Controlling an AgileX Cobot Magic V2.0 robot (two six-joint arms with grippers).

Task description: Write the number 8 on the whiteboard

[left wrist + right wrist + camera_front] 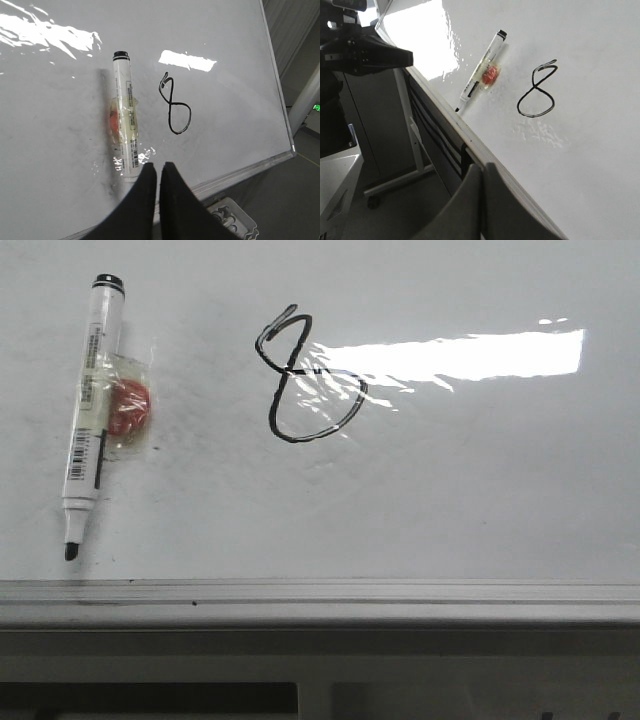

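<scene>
Already number 8 (312, 378) on whiteboard (480, 500)

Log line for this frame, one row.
8: drawn on whiteboard | marker: uncapped, lying left of it | left gripper: shut, empty | right gripper: shut, empty

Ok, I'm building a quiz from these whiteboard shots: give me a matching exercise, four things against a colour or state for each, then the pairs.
Things:
1. number 8
2. marker
3. blob taped to the marker
4. left gripper

Colour or state:
A. orange-red
B. fingers close together, holding nothing
C. thin black line, small upper loop, larger lower loop
D. white barrel, uncapped, lying on the whiteboard

Pairs: 1-C, 2-D, 3-A, 4-B
</scene>
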